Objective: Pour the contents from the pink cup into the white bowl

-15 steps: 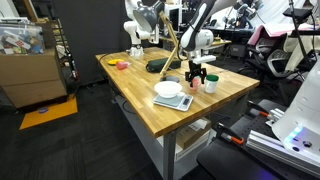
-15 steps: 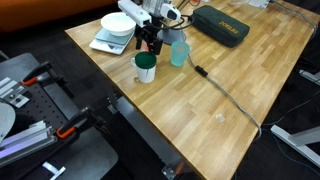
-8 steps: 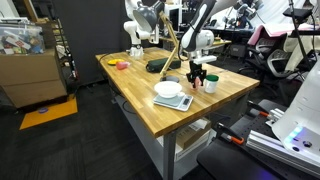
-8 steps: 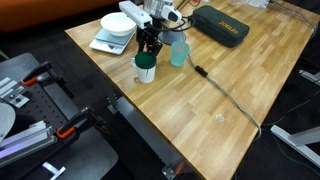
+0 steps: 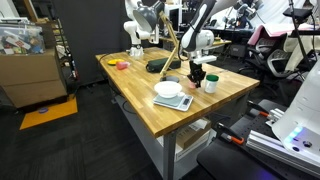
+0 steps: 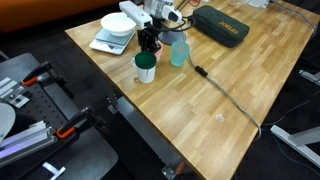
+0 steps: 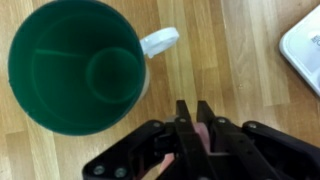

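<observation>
My gripper (image 7: pixel 193 105) is shut, its two black fingers pinching the wall of the pink cup (image 7: pixel 206 136); only slivers of pink show between and behind them. In an exterior view the pink cup (image 5: pixel 193 81) sits low under the gripper (image 5: pixel 196 70) on the wooden table. The white bowl (image 5: pixel 168 89) rests on a white scale right beside it, and also shows as the white bowl (image 6: pixel 117 23) behind the gripper (image 6: pixel 150 42). The cup's contents are hidden.
A white mug with a green inside (image 7: pixel 78 65) stands close by the fingers; it is the mug (image 6: pixel 146 68) near the table edge. A pale blue cup (image 6: pixel 180 52), a black case (image 6: pixel 222 25) and a cable (image 6: pixel 225 95) lie on the table. The case sits further back.
The jaws have closed from wide open to shut on the pink cup. The arm has stayed where it was.
</observation>
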`<state>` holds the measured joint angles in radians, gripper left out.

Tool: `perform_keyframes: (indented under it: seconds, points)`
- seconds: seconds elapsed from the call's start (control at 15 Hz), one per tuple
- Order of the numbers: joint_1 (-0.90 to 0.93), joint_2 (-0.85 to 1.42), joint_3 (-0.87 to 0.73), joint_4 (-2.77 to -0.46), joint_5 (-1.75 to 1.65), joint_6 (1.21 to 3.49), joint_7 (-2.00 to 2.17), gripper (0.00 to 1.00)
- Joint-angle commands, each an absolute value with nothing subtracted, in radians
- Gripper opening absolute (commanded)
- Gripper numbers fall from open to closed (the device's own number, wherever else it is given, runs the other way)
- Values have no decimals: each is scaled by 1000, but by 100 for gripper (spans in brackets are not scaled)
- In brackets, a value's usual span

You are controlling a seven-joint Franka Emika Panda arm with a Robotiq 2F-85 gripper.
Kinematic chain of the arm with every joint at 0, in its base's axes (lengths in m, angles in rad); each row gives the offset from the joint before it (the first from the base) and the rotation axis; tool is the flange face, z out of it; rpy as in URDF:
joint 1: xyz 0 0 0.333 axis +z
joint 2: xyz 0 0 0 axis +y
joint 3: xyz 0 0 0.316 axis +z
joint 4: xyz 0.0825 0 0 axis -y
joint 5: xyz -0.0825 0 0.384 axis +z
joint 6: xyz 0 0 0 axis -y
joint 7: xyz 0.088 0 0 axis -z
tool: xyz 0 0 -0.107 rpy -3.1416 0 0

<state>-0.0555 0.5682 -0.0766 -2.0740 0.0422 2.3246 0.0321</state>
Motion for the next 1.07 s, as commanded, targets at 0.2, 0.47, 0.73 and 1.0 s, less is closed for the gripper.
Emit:
perform_keyframes:
  seconds: [0.2,0.47,0.73,1.0]
  points:
    - [-48,553,-85,-2085,4,2326,37,4]
    - [-14,491,-78,-2124,-113,2294,-19,4]
    - [20,394,-40,-2171,-198,2277,-80,4]
    - [45,293,2,-2216,-217,2233,-128,4]
